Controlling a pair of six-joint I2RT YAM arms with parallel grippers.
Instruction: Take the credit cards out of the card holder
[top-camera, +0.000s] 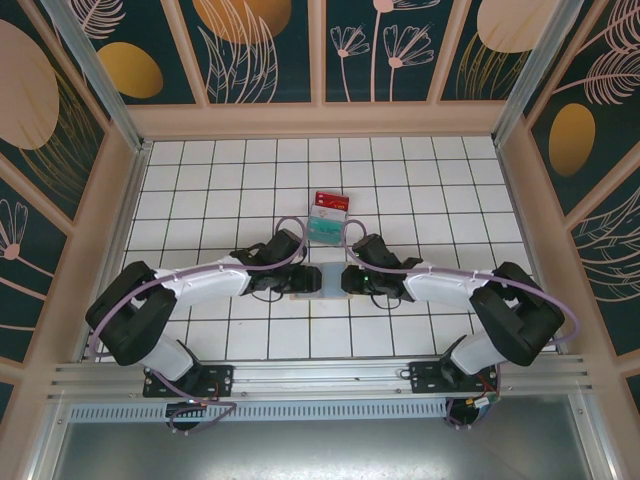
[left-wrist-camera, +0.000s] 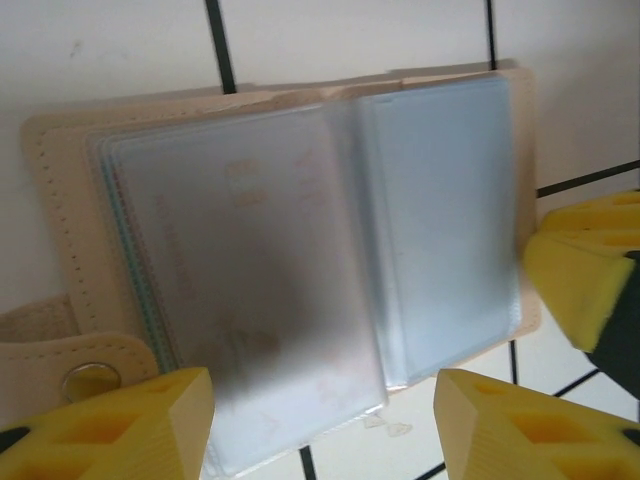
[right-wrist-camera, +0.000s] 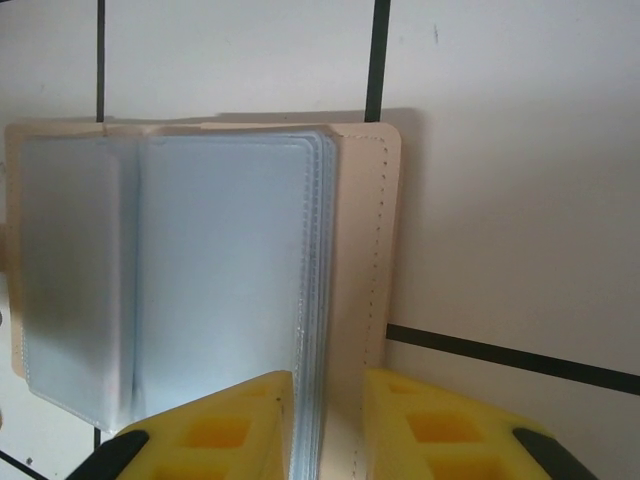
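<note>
The tan card holder (top-camera: 309, 281) lies open on the tiles between both arms, its frosted sleeves (left-wrist-camera: 300, 240) facing up. Through the left sleeve a whitish card (left-wrist-camera: 250, 270) with faint marks shows. A red card (top-camera: 331, 200) and a teal card (top-camera: 326, 229) lie loose on the tiles just behind the holder. My left gripper (left-wrist-camera: 322, 420) is open, its yellow fingertips (left-wrist-camera: 150, 420) wide apart astride the near edge of the left sleeves. My right gripper (right-wrist-camera: 326, 420) is closed to a narrow gap on the holder's right edge (right-wrist-camera: 350, 300), sleeve edges and tan cover between its fingers.
A strap with a metal snap (left-wrist-camera: 88, 381) sticks out from the holder's left side. My right gripper's finger (left-wrist-camera: 575, 285) sits at the holder's right edge in the left wrist view. Wooden walls (top-camera: 110, 230) enclose the white tiled floor (top-camera: 200, 200).
</note>
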